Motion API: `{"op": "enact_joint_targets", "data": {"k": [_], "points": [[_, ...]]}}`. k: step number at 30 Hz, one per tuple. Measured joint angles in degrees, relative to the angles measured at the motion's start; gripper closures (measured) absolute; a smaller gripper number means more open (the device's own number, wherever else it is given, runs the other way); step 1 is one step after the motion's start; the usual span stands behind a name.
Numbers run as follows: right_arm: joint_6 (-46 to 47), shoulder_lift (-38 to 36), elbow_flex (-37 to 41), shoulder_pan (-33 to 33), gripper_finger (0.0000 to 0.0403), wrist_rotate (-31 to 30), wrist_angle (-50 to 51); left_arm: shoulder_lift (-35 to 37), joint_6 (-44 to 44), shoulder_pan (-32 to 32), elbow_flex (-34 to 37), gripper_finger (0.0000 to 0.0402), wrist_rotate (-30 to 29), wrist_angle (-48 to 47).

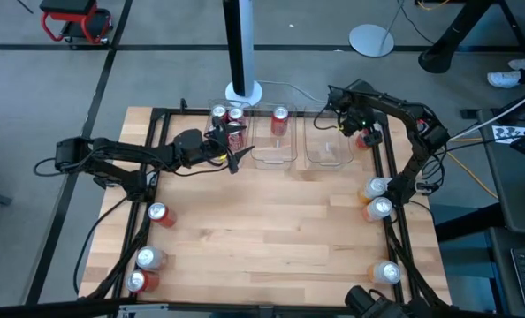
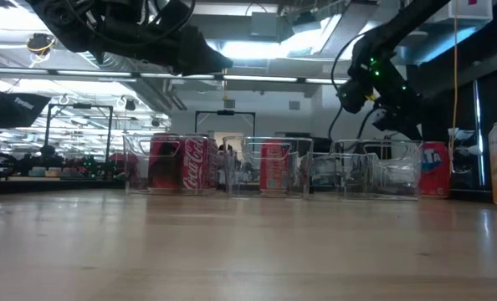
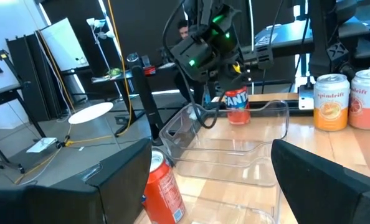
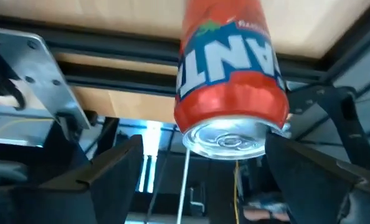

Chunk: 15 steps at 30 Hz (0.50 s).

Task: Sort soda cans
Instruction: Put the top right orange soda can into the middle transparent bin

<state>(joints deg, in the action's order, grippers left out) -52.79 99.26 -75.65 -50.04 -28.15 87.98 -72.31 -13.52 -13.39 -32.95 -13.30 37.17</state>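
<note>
My left gripper hangs open and empty above the near end of the left clear bin, well above it in the low view. That bin holds three red cans, one of them below my fingers. The middle bin holds one red can. My right gripper is open over a red Fanta can that stands on the table's far right edge. Its fingers stand on either side of the can's top with gaps showing.
The right bin holds no can. Loose cans stand along the table's left edge and right edge. A black frame rail runs beside the Fanta can. The middle of the tabletop is bare wood.
</note>
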Motion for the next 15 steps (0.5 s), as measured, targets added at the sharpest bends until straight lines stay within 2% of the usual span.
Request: {"op": "enact_joint_targets", "data": {"k": [4, 15], "points": [[0.0, 0.0, 0.1, 0.0, 0.0068, -2.8, -0.2, 0.0, 0.0, 0.0, 0.0, 0.0084, 0.0, 0.1], [-0.1, 0.0, -2.7, 0.1, 0.0068, -2.3, 0.7, 0.0, 0.0, 0.0, 0.0, 0.0084, 0.0, 1.2]]}}
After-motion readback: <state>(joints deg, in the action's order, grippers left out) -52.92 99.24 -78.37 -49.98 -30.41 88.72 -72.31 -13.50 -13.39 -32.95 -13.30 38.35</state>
